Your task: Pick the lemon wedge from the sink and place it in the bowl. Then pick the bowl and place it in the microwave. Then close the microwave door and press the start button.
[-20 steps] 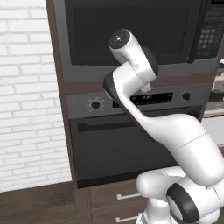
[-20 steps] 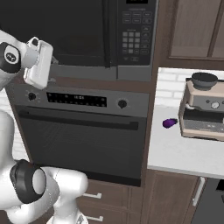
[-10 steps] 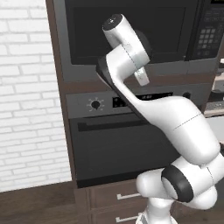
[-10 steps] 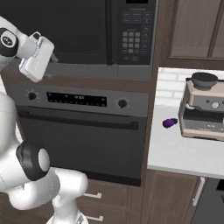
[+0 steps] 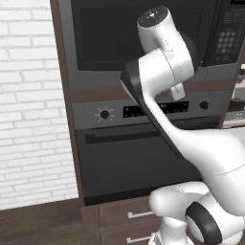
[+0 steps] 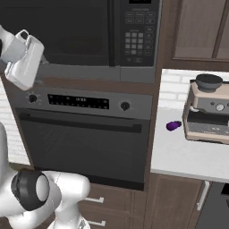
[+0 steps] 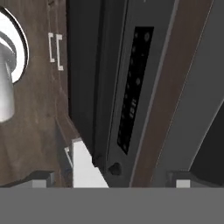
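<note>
Hovering by the microwave's (image 6: 80, 36) lower left corner, the claw (image 6: 24, 60) is spread wide and empty. Microwave door (image 5: 139, 33) looks shut. Judgement: swing right to the keypad (image 6: 141, 38), press start squarely.

**Closed appliance fronts ahead, open air to the side**

The microwave door (image 6: 58, 33) is shut, a flat wall in front. The oven (image 6: 85, 138) below juts a bar handle (image 6: 80, 123). The bench (image 6: 188, 154) at right carries a coffee machine (image 6: 208, 109) and small purple object (image 6: 173, 126), bare surface before them.
</note>
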